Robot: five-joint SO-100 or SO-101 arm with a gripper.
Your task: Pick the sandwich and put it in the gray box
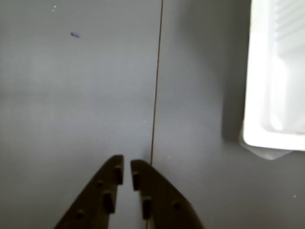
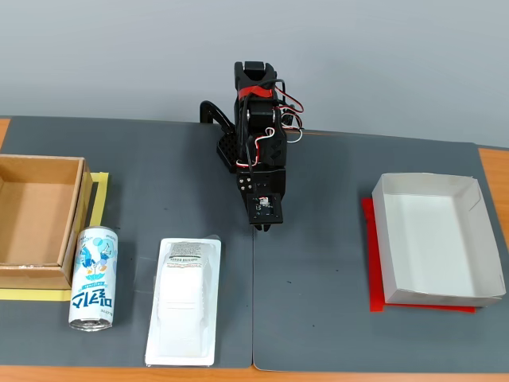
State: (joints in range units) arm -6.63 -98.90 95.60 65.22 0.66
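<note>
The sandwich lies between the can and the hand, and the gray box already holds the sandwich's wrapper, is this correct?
Not quite. In the fixed view the gray box is empty. The sandwich does lie between the can and the hand.

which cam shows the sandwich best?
Fixed view: the whole sandwich lies flat on the mat between the can and the seam. Wrist view catches only its white edge at the right, cropped.
</note>
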